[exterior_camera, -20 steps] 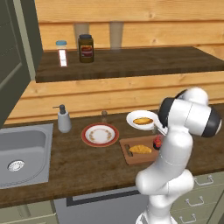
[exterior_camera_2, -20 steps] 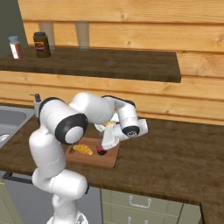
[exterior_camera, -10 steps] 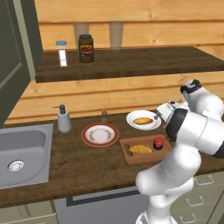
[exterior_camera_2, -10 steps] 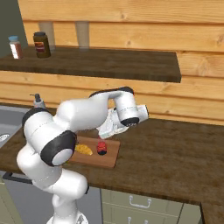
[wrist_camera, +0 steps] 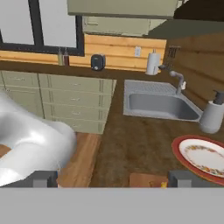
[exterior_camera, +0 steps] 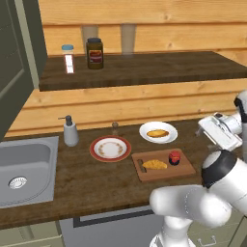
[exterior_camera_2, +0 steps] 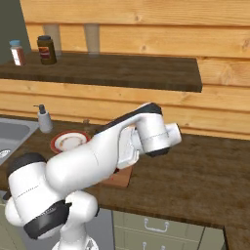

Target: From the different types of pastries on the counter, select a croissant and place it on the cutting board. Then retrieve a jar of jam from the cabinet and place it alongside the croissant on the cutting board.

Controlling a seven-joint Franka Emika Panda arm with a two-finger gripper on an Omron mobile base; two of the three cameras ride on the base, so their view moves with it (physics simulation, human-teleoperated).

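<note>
The wooden cutting board (exterior_camera: pixel 185 170) lies on the counter with a golden croissant (exterior_camera: pixel 154 164) on its middle. A small red-lidded jar of jam (exterior_camera: pixel 174 157) stands upright on the board just right of the croissant. My gripper (exterior_camera: pixel 201 129) hovers above the counter to the right of the board, apart from the jar, and points left along the counter. In the hand view my gripper (wrist_camera: pixel 113 178) is open with nothing between its fingertips (wrist_camera: pixel 43 178), and the board's edge (wrist_camera: pixel 146 179) shows low between them. My arm hides most of the board (exterior_camera_2: pixel 119 177) in the right base view.
A white plate (exterior_camera: pixel 144 129) with another pastry sits behind the board. A red-rimmed plate (exterior_camera: pixel 110 148) lies to its left, then a soap dispenser (exterior_camera: pixel 70 131) and the sink (exterior_camera: pixel 24 169). On the shelf stand a dark jar (exterior_camera: pixel 95 53) and a shaker (exterior_camera: pixel 68 59).
My gripper has drawn up and to the right, away from the jar of jam, which stays standing on the board. The arm has swung right.
</note>
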